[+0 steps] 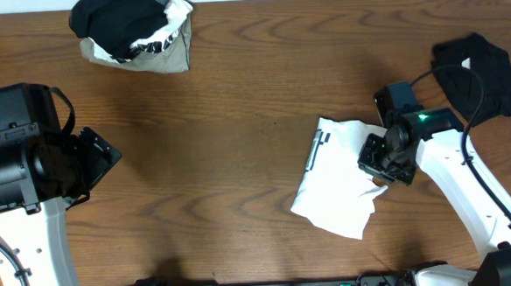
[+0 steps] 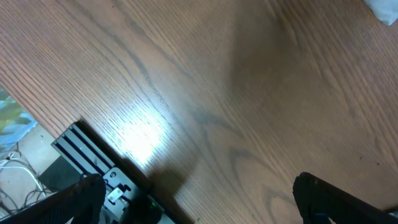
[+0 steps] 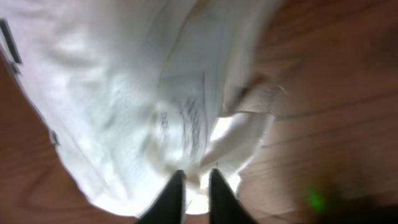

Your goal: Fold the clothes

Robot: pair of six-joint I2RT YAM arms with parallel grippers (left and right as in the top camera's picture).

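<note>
Empty above a white T-shirt (image 3: 124, 93), the right pincer (image 3: 194, 190) is nearly closed; the left pincer (image 2: 199, 183) gapes empty.

Robot lab bench, wood-grain tabletop (image 1: 235, 91), two white-and-black arms (image 1: 455, 181) based at its near corners, black rail (image 2: 87, 152) along the near edge, loose cables (image 2: 15, 174) trailing past it.

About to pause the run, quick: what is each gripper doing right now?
Left gripper: open, holding nothing.
Right gripper: starting to open, empty above the white T-shirt.
</note>
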